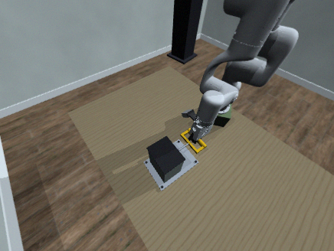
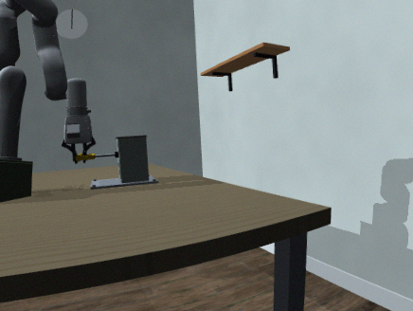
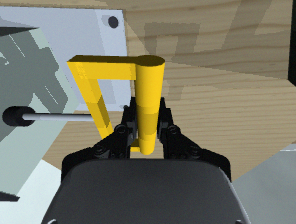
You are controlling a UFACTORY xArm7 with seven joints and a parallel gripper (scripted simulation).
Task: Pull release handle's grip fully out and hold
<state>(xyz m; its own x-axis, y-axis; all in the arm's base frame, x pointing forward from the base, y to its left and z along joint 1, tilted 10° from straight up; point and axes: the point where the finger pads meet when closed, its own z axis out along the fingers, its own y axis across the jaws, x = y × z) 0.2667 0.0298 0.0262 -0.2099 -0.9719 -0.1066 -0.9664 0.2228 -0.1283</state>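
Note:
The release handle's yellow grip [image 1: 202, 144] [image 2: 88, 156] [image 3: 149, 82] stands well out from its housing [image 1: 166, 154] [image 2: 134, 158] on a long bare stretch of metal rod [image 2: 105, 155] [image 3: 60, 117]. My gripper [image 1: 193, 140] [image 2: 81, 157] [image 3: 147, 106] points down and is shut on the grip's level bar, one finger on each side. In the wrist view the bar runs between both fingers. The grip and fingers are above the table in the exterior view. The inner finger pads are partly hidden.
The housing stands on a light grey base plate [image 1: 188, 164] [image 2: 106, 183] [image 3: 100, 32] bolted at its corners, on the wooden table [image 1: 249, 191] [image 2: 189, 213]. The arm's green base block [image 1: 223, 119] [image 2: 14, 180] is behind the gripper. A wooden shelf [image 2: 246, 59] hangs on the wall.

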